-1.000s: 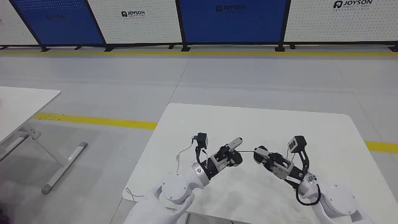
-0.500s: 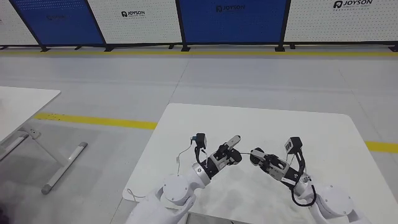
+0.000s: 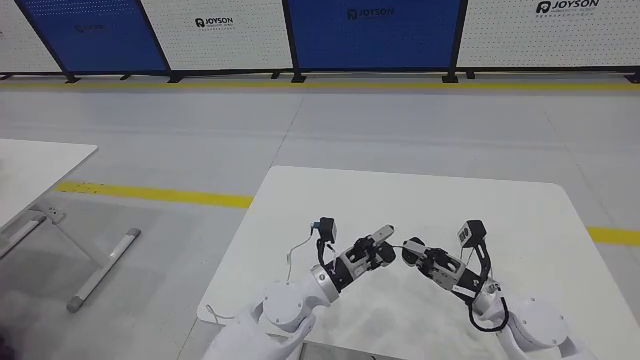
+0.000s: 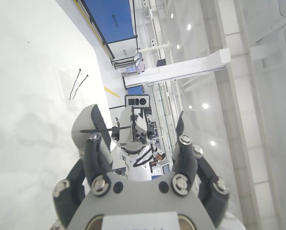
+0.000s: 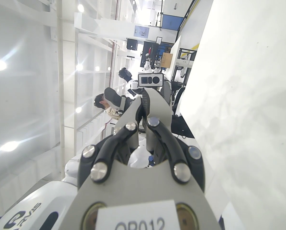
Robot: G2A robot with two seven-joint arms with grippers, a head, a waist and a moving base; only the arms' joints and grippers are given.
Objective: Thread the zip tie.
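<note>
right fingers (image 5: 154, 101) are clenching zip tie (image 4: 102, 129) | left fingers (image 4: 85, 120) are hanging released near its thin end | risk: strap bending aside if left is closing off-line

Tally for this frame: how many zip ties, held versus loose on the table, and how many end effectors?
Held zip tie: 1, in the shut right end effector
Loose zip ties on the table: 2
End effectors: 2, the left end effector open
Total: 5
</note>
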